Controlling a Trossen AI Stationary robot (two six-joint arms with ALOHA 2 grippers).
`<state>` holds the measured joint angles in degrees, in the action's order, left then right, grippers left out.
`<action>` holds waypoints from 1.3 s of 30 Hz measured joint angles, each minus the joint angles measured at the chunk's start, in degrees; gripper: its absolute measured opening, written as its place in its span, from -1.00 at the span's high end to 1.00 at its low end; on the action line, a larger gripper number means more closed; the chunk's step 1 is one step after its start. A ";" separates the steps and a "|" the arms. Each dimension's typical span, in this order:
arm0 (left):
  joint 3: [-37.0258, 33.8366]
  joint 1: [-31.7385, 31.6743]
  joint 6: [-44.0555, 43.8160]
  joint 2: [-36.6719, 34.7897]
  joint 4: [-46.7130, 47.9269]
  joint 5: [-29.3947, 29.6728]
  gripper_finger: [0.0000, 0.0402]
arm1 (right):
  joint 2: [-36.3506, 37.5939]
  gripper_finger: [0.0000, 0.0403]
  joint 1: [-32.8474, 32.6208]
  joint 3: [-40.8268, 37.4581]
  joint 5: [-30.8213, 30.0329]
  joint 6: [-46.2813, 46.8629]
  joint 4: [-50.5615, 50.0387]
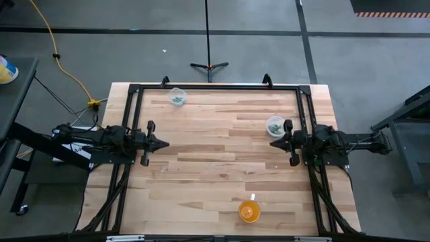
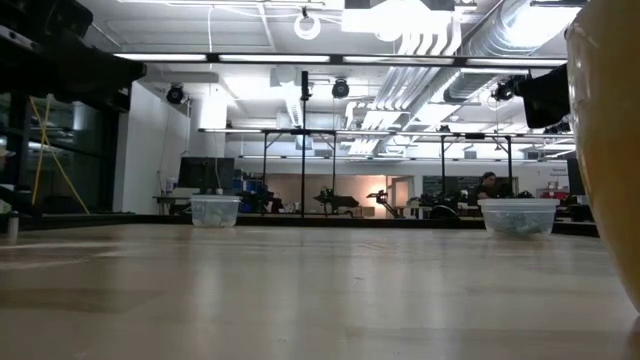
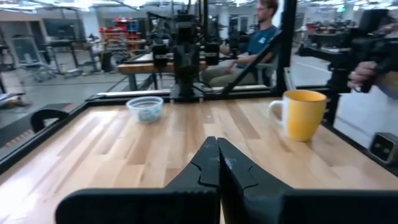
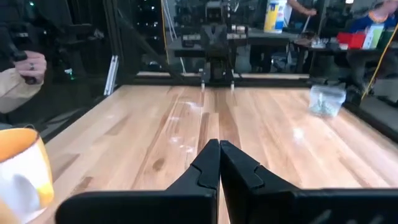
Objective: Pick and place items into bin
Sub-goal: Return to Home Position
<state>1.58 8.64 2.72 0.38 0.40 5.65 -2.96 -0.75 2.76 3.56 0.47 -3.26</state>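
Green-grey items (image 1: 275, 126) in clear cup (image 1: 267, 124) just by R claw (image 1: 272, 143) | L claw (image 1: 165, 143) far off | both claws pressed together

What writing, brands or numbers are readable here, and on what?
None can be read.
Blue and yellow bottle in the room behind: has markings, too blurred to read.
Orange mug: no print shows.
Clear tub by the right arm and clear tub at the far edge: no label shows.
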 joint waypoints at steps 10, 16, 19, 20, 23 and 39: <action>0.00 0.02 0.24 0.00 1.09 -6.74 0.82 | -0.44 0.95 -0.69 0.09 1.18 7.80 -1.24; 0.00 0.00 0.22 0.00 1.49 -6.71 0.75 | -0.42 0.94 -0.84 0.09 0.88 9.60 -1.40; 0.00 0.00 0.22 0.00 1.51 -6.62 0.75 | -0.42 0.94 -0.84 0.09 0.88 9.60 -1.41; 0.00 0.00 0.21 0.00 1.51 -6.62 0.75 | -0.42 0.94 -0.84 0.11 0.88 9.60 -1.43; 0.00 0.00 0.20 0.00 1.51 -6.60 0.74 | -0.42 0.94 -0.84 0.11 0.88 9.60 -1.47; 0.07 0.00 0.17 0.00 1.53 -6.55 0.74 | -0.42 0.94 -0.86 0.11 0.91 9.59 -1.56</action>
<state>1.65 8.64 2.90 0.38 1.93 -0.91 -3.38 -1.61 2.87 4.47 10.06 -4.82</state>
